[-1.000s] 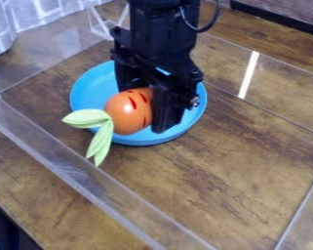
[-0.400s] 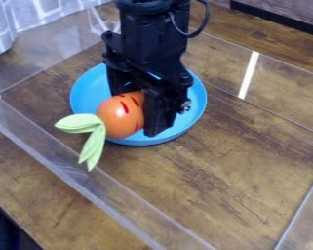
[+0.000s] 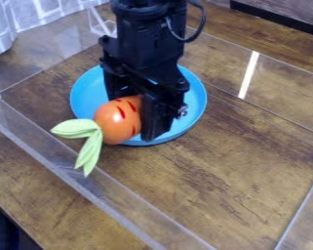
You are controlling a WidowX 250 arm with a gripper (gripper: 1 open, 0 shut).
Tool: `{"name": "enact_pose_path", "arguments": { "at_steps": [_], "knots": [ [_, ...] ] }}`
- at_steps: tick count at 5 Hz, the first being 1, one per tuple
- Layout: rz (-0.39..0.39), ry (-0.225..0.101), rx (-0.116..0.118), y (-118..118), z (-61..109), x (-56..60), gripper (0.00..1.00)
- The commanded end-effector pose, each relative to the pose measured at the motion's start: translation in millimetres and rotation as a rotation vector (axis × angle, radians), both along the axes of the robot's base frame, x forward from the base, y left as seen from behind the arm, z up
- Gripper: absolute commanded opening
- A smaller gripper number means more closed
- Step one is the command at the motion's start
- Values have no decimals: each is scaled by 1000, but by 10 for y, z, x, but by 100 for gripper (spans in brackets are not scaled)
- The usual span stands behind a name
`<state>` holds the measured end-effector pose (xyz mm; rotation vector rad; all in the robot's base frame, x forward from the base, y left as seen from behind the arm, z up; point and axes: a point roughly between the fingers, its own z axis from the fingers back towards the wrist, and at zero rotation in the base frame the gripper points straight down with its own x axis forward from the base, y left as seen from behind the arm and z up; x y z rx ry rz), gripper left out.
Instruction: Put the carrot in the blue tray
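Fingers [image 3: 156, 107] of the black gripper [image 3: 143, 109] pinch the stubby orange toy carrot [image 3: 116, 119], leaves beyond the round blue plastic tray [image 3: 185, 93] rim; shift inward before releasing.

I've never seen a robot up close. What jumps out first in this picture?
A bright blue tray sits mid-table on the dark wooden table. Over it looms the black robot arm, its fingers pointing down beside an orange toy carrot. The carrot is held in the gripper over the tray's near-left edge, its floppy green leaves sticking out past the rim above the wood.
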<state>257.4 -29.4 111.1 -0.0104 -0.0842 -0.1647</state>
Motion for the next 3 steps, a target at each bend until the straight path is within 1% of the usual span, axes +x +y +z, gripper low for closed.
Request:
{"name": "enact_pose_path", "arguments": {
  "at_steps": [1, 3],
  "knots": [
    [27, -66, -8, 75, 151, 5, 0],
    [32, -67, -14, 72, 129, -17, 0]
  ]
}}
